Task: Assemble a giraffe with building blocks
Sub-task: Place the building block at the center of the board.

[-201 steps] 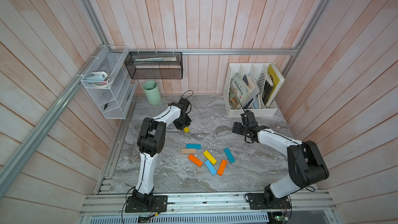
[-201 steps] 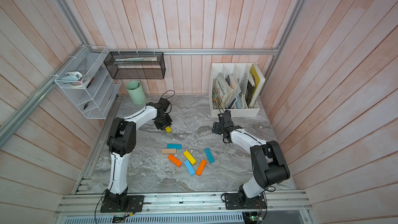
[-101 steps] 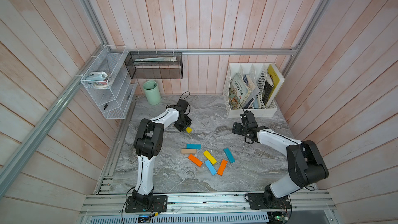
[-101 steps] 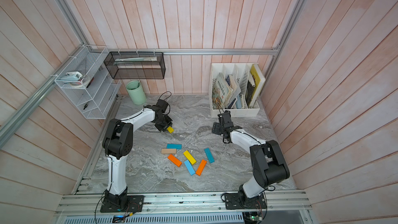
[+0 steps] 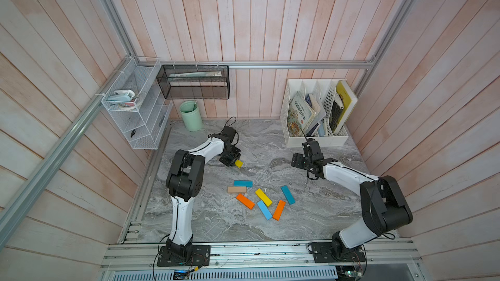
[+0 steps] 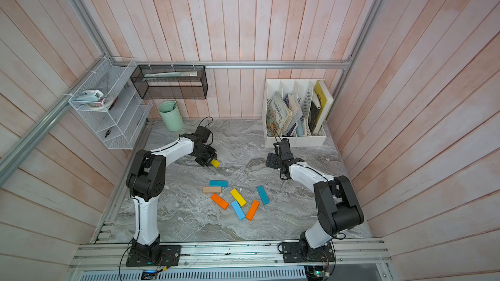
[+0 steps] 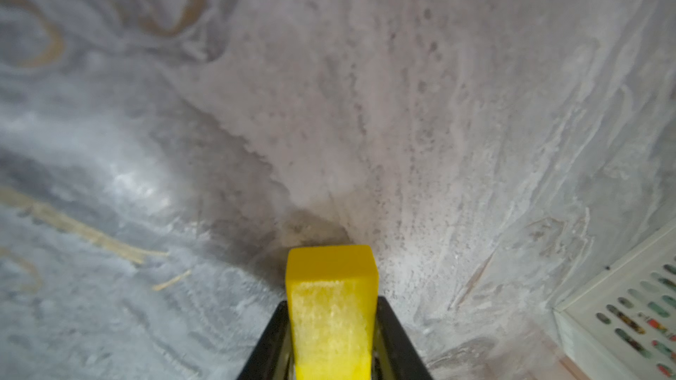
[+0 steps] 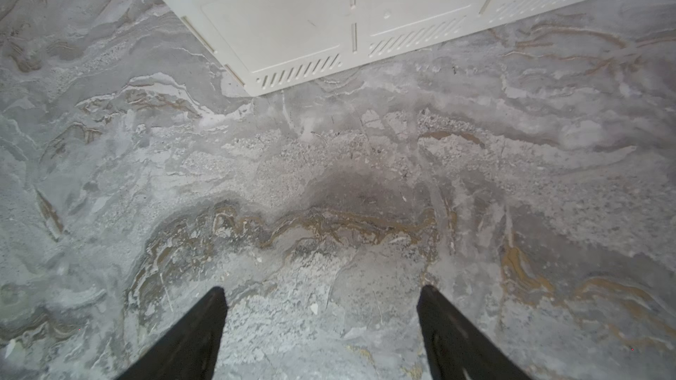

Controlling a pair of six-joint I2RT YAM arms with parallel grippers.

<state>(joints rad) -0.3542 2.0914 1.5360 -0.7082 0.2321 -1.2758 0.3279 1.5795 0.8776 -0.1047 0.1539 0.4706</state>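
Seven building blocks point(image 5: 263, 197) lie on table point(image 5: 216, 220) before rack point(image 5: 316, 140).

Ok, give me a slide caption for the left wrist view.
Left tool grips a yellow block end-on over the grey marble tabletop; white file rack corner at the edge.

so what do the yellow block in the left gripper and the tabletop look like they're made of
The yellow block: probably painted or stained wood; matte, faintly grainy face, softly rounded edges. Plastic can't be ruled out. The tabletop: grey marble look, matte, with brown veins; real stone or a printed surface, the pictures don't settle.
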